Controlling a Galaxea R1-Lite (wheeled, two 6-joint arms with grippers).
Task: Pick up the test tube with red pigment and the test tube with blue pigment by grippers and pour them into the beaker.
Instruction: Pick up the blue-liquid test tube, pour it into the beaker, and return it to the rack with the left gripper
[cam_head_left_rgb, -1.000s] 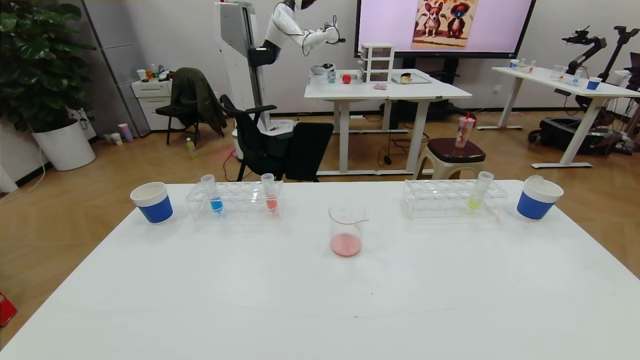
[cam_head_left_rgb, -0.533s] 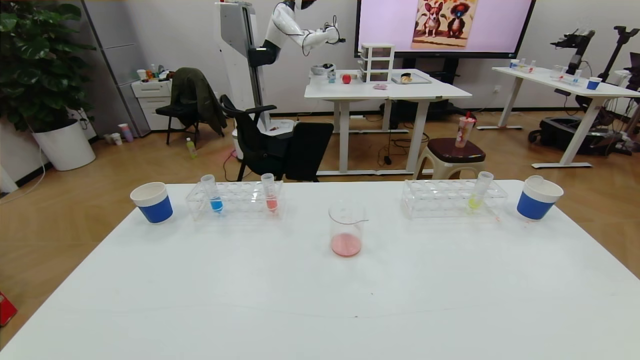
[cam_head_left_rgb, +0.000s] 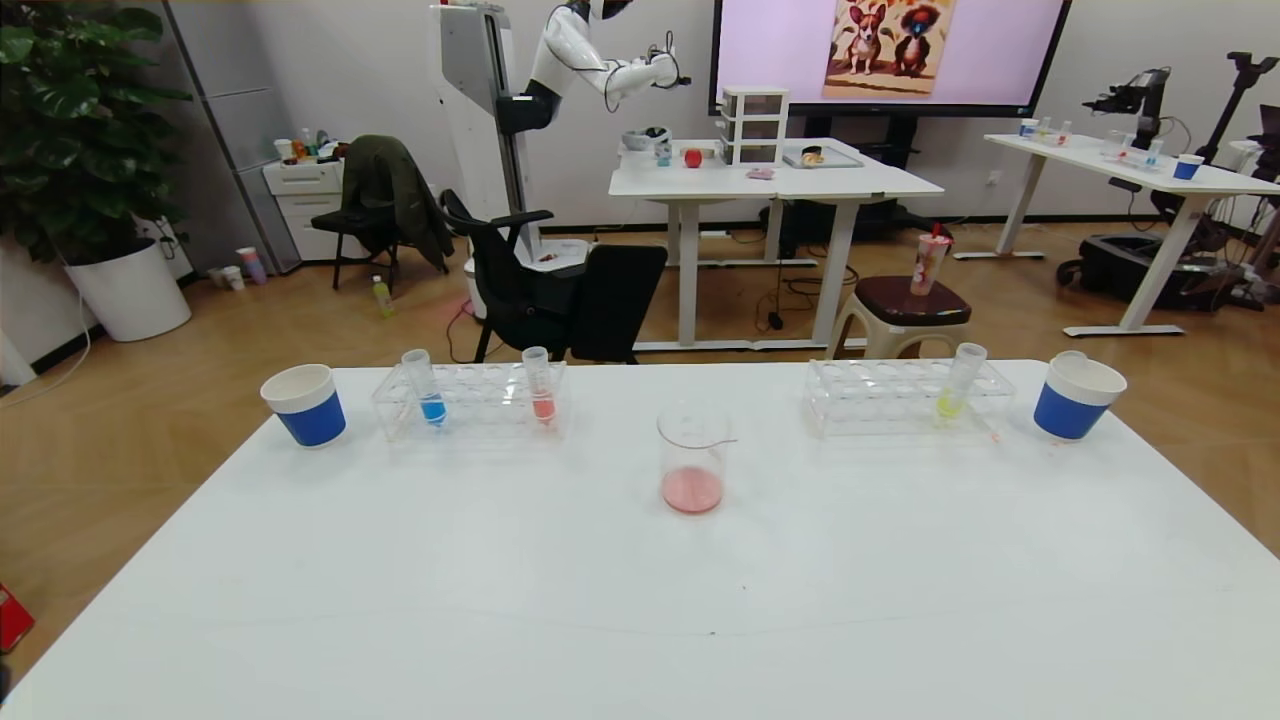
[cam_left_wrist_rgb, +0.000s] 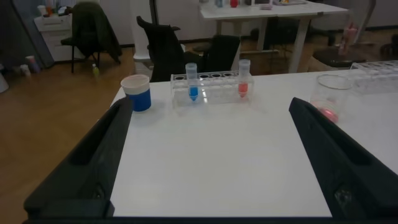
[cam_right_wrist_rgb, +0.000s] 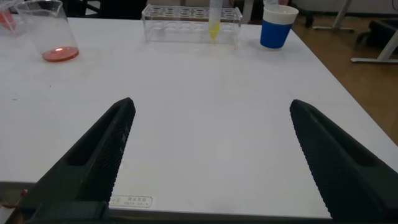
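The room is an open lab with a wood floor (cam_head_left_rgb: 150, 460), a big wall screen (cam_head_left_rgb: 890, 50) at the back, further white work tables and a large potted plant (cam_head_left_rgb: 80, 150) in the left corner. Nearest the robot, the wide white desk (cam_head_left_rgb: 640, 600) fills the lower view, its near half bare.

Along the desk's far edge stand two clear racks. The left rack (cam_head_left_rgb: 470, 400) holds the test tube with blue pigment (cam_head_left_rgb: 428, 390) at its left end and the test tube with red pigment (cam_head_left_rgb: 540, 388) toward its right end, both upright. The right rack (cam_head_left_rgb: 900, 398) holds a yellow-liquid tube (cam_head_left_rgb: 958, 385). A blue-banded paper cup (cam_head_left_rgb: 305, 405) stands just left of the left rack.

Between the racks, slightly nearer, stands the beaker (cam_head_left_rgb: 692, 460), with a shallow layer of pinkish-red liquid at its bottom.

The left tool (cam_left_wrist_rgb: 208, 158) and the right tool (cam_right_wrist_rgb: 208, 155) hang over the desk's near edge, each with its fingers spread wide and holding nothing, well apart from the tubes.
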